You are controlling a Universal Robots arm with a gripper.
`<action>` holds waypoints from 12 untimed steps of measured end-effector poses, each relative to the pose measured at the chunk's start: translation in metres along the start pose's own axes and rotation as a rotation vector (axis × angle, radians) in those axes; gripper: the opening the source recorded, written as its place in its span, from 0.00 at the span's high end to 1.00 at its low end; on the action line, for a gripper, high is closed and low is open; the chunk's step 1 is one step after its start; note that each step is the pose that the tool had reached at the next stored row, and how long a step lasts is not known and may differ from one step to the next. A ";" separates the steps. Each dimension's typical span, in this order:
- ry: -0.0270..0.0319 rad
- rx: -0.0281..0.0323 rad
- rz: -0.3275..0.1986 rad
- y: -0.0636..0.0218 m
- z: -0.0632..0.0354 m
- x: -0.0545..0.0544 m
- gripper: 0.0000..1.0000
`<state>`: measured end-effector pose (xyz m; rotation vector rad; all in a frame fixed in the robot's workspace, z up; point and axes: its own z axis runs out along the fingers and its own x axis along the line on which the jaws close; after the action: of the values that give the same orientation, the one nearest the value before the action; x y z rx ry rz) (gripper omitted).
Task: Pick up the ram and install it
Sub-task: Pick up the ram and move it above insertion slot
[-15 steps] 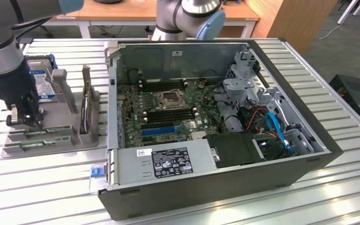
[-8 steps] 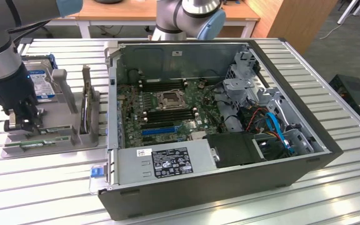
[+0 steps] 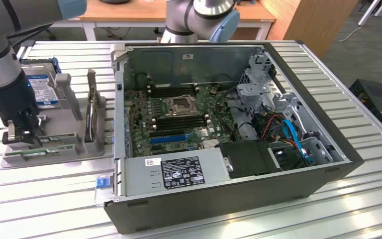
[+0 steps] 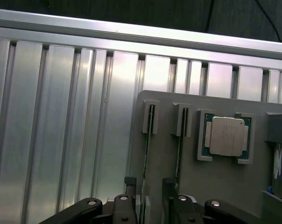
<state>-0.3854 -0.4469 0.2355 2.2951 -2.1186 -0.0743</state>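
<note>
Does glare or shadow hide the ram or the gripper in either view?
Exterior view: glare streaks the metal table in front, while the gripper reads dark over the grey holder. Wrist view: the table slats shine brightly, but the ram, edge-on between the open gripper's fingers, is free of glare and visible.

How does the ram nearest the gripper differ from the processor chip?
The ram stands on edge in a narrow slot; the processor chip lies flat in a square pocket. The ram is long and thin; the processor chip is square. Both rest on the grey holder.
</note>
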 end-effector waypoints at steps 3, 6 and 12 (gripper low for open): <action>0.0000 0.0001 0.000 0.0000 0.0002 0.000 0.64; 0.0001 -0.0001 0.000 -0.0001 0.0026 0.001 0.64; 0.0000 0.0000 0.000 -0.0003 0.0085 0.002 0.64</action>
<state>-0.3853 -0.4488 0.2269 2.2952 -2.1185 -0.0743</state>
